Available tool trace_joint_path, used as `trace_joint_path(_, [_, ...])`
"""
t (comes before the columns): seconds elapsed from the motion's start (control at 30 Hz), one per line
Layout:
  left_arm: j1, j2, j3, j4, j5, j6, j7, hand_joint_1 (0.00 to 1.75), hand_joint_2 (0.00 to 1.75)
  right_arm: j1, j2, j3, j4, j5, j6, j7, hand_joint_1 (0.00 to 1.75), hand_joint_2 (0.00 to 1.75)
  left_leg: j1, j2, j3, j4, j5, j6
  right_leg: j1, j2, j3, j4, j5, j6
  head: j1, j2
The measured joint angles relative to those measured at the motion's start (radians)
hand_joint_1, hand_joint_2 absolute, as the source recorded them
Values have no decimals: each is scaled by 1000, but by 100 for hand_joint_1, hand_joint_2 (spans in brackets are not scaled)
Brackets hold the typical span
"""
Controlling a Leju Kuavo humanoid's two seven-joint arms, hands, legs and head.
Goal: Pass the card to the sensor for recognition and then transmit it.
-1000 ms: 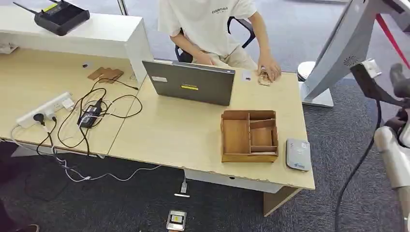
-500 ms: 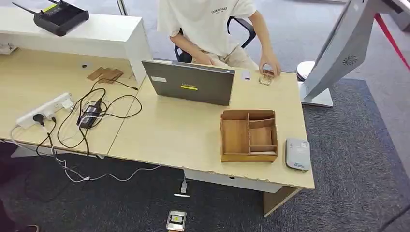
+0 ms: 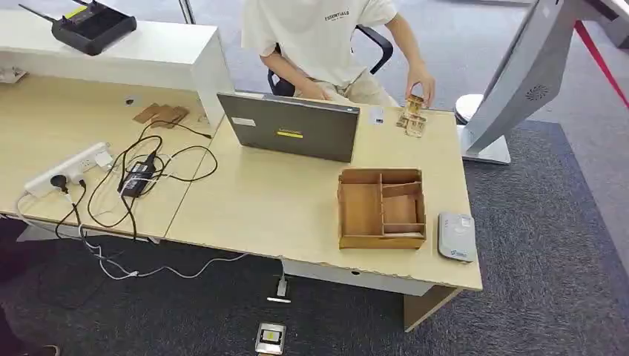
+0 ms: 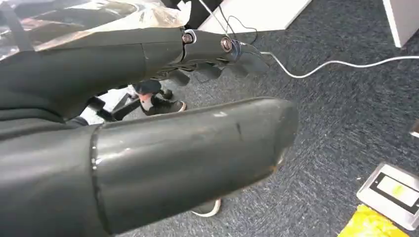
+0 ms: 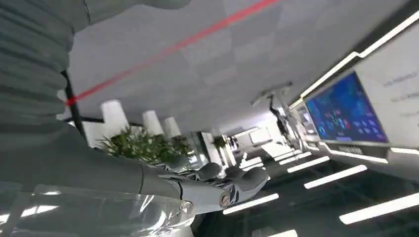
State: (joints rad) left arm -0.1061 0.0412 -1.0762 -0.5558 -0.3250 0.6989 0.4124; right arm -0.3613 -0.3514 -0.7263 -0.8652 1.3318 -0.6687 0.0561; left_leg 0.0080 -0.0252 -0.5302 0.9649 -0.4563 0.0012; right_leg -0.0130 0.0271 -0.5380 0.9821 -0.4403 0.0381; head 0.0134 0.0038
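A small white card (image 3: 377, 115) lies flat on the far side of the desk (image 3: 267, 200), beside the laptop. Just right of it a person's hand (image 3: 420, 77) holds a little wooden stand (image 3: 412, 116) upright. The grey sensor pad (image 3: 456, 236) lies at the desk's near right corner. In the left wrist view my left hand (image 4: 123, 64) hangs over dark carpet, fingers stretched out and thumb apart, holding nothing. In the right wrist view my right hand (image 5: 197, 185) points into the room with fingers extended and nothing in them.
A wooden compartment box (image 3: 382, 208) stands left of the sensor pad. A grey laptop (image 3: 291, 126) stands mid-desk, with a power strip and tangled cables (image 3: 133, 174) to the left. A tilted white display stand (image 3: 519, 74) rises right of the desk. The person sits behind the laptop.
My right arm, seen at the right edge one second ago, has left the head view. The person's hand has lifted and set the wooden stand upright.
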Motion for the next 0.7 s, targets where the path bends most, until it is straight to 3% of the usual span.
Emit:
trace_joint_path(0.07, [0, -2, 4, 0, -15, 0, 6, 0, 0, 24, 12, -22, 24, -46, 0, 8, 0, 175, 0, 0, 0, 0, 0, 0, -1, 0, 0, 0, 0, 0, -1, 0])
trace_joint_path(0.13, [5, -4, 12, -2, -36, 0, 12, 0, 0, 54, 18, -24, 51, -97, 0, 57, 0, 175, 0, -3, 0, 0, 0, 0, 0, -1, 1, 0, -1, 1, 1, 0])
trace_joint_path(0.5, [-10, -16, 16, 2, 0, 0, -4, 0, 0, 98, 92, -81, 228, 10, 0, 127, 0, 175, 0, 2, 2, 0, 0, -1, 0, 2, 1, 0, 0, -1, 0, 0])
trace_joint_path(0.7, [-15, -18, 14, 6, 11, 0, 12, 0, 0, 98, 105, -91, 375, -7, 5, 180, 0, 175, 0, 2, 2, 0, -1, -1, 0, 2, 1, 0, 0, -1, 0, 0])
